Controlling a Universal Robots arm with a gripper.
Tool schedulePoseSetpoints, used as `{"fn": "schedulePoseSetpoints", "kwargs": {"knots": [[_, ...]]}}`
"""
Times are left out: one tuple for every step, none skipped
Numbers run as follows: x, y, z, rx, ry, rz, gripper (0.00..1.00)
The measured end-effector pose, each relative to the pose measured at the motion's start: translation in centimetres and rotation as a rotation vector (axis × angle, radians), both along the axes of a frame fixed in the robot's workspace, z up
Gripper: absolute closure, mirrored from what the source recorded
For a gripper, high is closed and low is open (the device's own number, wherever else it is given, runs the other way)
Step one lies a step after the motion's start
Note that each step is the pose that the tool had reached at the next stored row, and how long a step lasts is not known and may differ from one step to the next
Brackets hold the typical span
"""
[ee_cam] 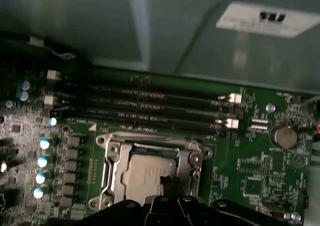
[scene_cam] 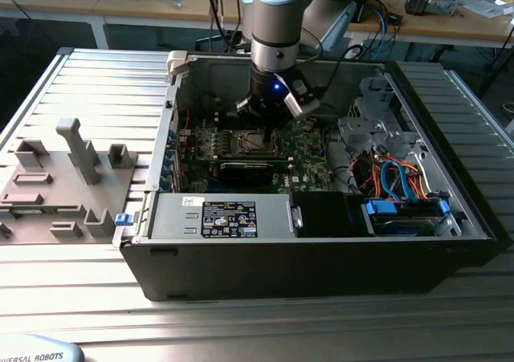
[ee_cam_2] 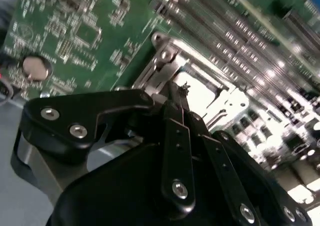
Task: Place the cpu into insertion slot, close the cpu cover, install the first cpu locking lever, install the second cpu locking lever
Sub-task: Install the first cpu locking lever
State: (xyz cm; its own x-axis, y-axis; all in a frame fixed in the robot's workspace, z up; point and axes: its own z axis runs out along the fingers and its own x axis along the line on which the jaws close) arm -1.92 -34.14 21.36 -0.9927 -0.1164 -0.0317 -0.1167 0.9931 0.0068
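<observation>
The cpu (ee_cam: 147, 173) lies seated in its socket on the green board (ee_cam: 250, 181) with the cpu cover (ee_cam: 150, 148) down around it, and the gripper (ee_cam_2: 184, 93), fingers narrowed together, hovers just above, seemingly at the locking levers stage.

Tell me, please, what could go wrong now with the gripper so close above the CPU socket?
The gripper hangs right over the cpu, framed by the cpu cover. A skewed push might scratch the chip or bend the frame. The memory slots lie close beside the socket, so a sideways drift could strike them.
</observation>
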Motion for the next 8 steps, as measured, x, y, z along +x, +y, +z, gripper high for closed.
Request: {"fn": "schedulePoseSetpoints", "kwargs": {"knots": [[0.0, -0.02, 0.06, -0.0007, 0.0, 0.0, 0.89], [0.0, -0.02, 0.57, -0.0007, 0.0001, 0.0, 0.89], [0.0, -0.02, 1.18, -0.0005, 0.0, 0.0, 0.89], [0.0, -0.01, 1.81, -0.001, -0.0001, 0.0, 0.89], [0.0, -0.02, 2.54, -0.0016, 0.0, 0.0, 0.89], [0.0, -0.01, 3.43, -0.0014, -0.0001, 0.0, 0.89], [0.0, -0.02, 4.35, -0.0017, 0.0, 0.0, 0.89], [0.0, -0.01, 4.35, -0.0014, -0.0001, 0.0, 0.89]]}}
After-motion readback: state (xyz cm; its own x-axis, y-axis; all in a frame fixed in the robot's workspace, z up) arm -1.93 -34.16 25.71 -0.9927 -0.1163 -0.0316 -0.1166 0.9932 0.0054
